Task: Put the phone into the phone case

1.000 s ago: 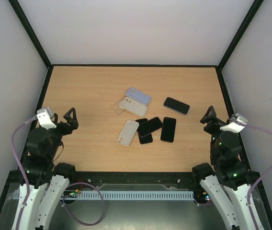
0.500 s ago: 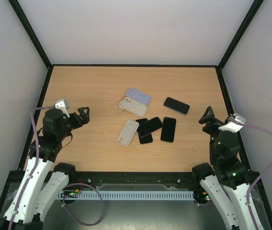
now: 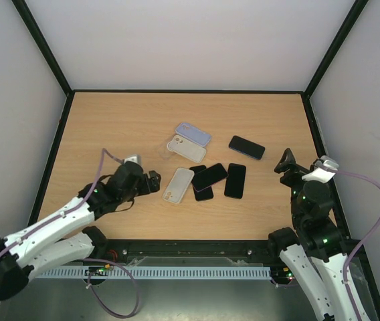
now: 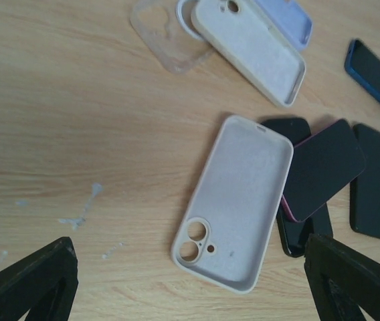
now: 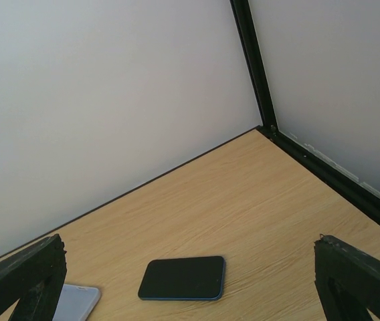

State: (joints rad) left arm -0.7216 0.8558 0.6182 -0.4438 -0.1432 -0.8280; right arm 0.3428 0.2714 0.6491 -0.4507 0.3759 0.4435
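An empty off-white phone case (image 3: 178,184) lies open side up in the middle of the table. My left gripper (image 3: 151,182) hovers open just left of it; in the left wrist view the case (image 4: 237,200) lies between and ahead of the wide fingers (image 4: 36,281). A pink-edged black phone (image 4: 324,170) lies beside the case's right rim and rests on another black phone (image 4: 297,231). A third black phone (image 3: 235,180) lies beside them. A blue-edged phone (image 3: 247,147) lies apart, ahead of my open right gripper (image 3: 285,162), which holds nothing.
A beige case (image 3: 186,148), a lavender case (image 3: 193,134) and a clear case (image 4: 166,37) lie stacked behind the pile. Black frame rails (image 3: 314,134) and white walls bound the table. In the right wrist view the blue-edged phone (image 5: 182,277) lies near the bottom edge.
The left arm has swung out from its rest spot at the left edge, rightward and down to the off-white case. The right gripper shifted slightly left.
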